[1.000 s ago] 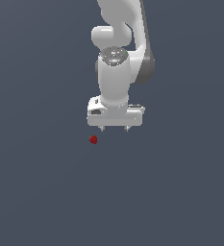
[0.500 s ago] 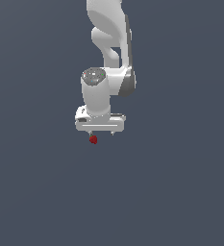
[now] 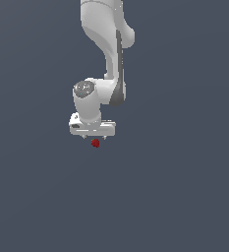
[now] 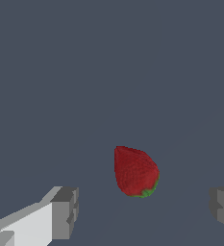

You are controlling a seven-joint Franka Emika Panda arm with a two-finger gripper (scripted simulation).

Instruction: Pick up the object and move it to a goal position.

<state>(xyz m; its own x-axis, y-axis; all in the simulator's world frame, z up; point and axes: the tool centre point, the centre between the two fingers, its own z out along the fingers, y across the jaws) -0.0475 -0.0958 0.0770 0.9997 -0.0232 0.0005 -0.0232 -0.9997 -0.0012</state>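
Your gripper [image 3: 92, 137] is open wide, its fingers [image 4: 64, 213] far apart. The little red strawberry [image 3: 95, 143] lies on the gray floor [image 3: 175, 187] right under it, between the fingers, not touching them.

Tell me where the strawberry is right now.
In the exterior view the strawberry lies just below the open gripper; the wrist view shows it between the fingertips, untouched.

I am looking at the object [image 3: 95, 143], a small dark red strawberry [image 4: 134, 172] that is lying on the flat grey ground. It is showing a lumpy, tapered body with a thin green edge at its broad end, and nothing is touching it.
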